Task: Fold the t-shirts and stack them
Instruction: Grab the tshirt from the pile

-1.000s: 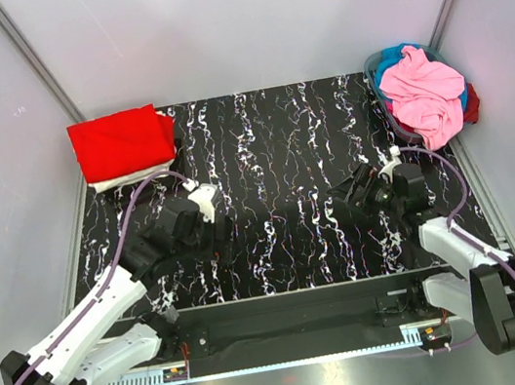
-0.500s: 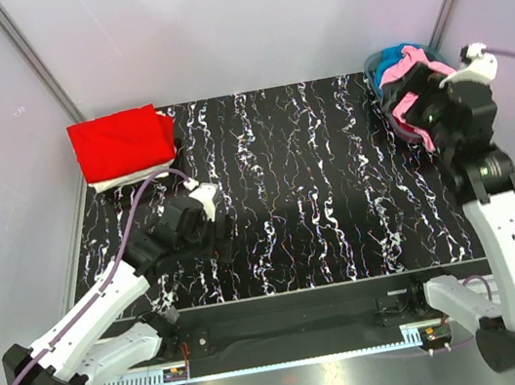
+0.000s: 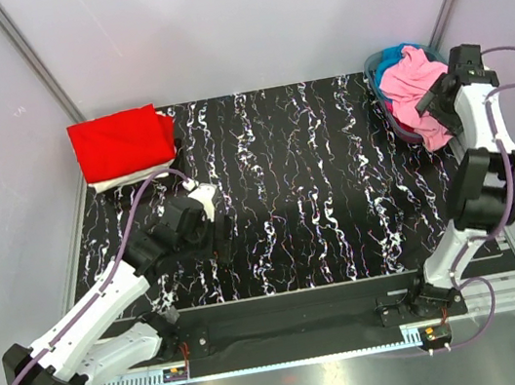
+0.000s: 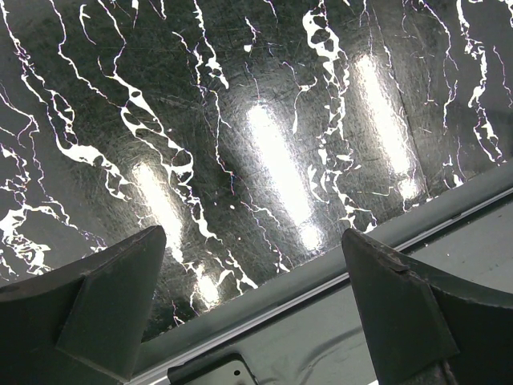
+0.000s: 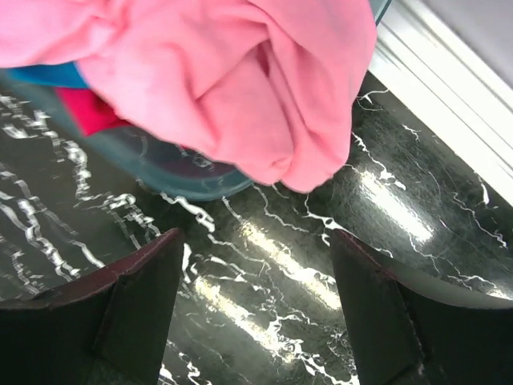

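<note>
While poised over the bench [image 3: 288, 197], meets basket [image 5: 184, 183] just ahead of right hand [image 5: 256, 237], heaped with pink tee [image 5: 240, 80] drooping over the rim. Released there, grasping nothing. Sees folded red tee [image 3: 120, 141] well beyond left hand [image 4: 252, 234], likewise spread wide, unladen.

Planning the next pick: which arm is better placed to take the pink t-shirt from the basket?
Right. The right gripper hangs open at the basket, the pink t-shirt draped over its rim just ahead. The left gripper, also open, is over the table on the opposite side.
</note>
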`<state>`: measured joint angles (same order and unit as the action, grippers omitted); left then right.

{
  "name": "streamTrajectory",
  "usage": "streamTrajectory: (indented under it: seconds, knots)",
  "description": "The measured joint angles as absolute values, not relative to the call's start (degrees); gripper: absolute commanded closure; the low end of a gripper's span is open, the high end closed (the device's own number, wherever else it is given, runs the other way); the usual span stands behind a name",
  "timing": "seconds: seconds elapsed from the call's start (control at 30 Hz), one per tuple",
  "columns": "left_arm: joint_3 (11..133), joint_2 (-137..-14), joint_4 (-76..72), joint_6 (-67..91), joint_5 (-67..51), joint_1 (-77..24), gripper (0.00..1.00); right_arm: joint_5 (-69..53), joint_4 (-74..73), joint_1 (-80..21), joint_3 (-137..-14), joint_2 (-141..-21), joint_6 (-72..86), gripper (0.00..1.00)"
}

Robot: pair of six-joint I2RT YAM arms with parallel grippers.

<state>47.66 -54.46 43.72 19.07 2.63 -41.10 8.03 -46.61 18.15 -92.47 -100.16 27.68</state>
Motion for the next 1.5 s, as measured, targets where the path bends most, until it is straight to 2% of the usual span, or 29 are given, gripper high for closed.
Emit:
streamTrajectory:
  seconds: [0.17,0.47,0.87,1.03,1.17,1.27,1.3,1.37,1.5]
  knots:
    - [47.7,-54.4,43.7,19.1,2.7,-41.1,0.01,5.0,-49.4,19.3,-97.1,-107.5,28.9,0.26]
    - [47.7,-54.4,43.7,19.1,2.7,-41.1,0.01,3.5,-51.2,19.6,-107.8,-114.3,29.4,0.24]
    - [47.7,-54.4,43.7,19.1,2.7,-41.2,0.01,3.5,-52.2,22.1,-105.6,-114.9,29.6,0.25]
    - [47.7,-54.4,43.7,19.1,2.7,-41.2,0.01,3.0,-52.1,22.2,-105.1,-115.7,29.9,0.3]
    - [47.7,-54.4,43.7,19.1,2.8,-41.2,0.01,1.8,-52.2,22.2,-105.3,-117.7,30.0,0.45]
    - [47.7,-54.4,43.7,19.3,2.8,-41.2,0.01,0.8,-52.2,22.2,-105.7,-119.2,30.1,0.66]
    - [47.7,-54.4,43.7,19.3,2.8,-41.3,0.01,0.7,-52.5,22.2,-105.9,-119.5,29.8,0.79]
    - [47.7,-54.4,43.7,19.3,2.9,-41.3,0.01,-0.1,-52.6,22.3,-106.5,-119.7,29.5,0.98]
    - [47.7,-54.4,43.8,19.4,3.1,-41.3,0.01,-1.9,-52.6,22.3,-106.9,-119.9,29.6,1.0]
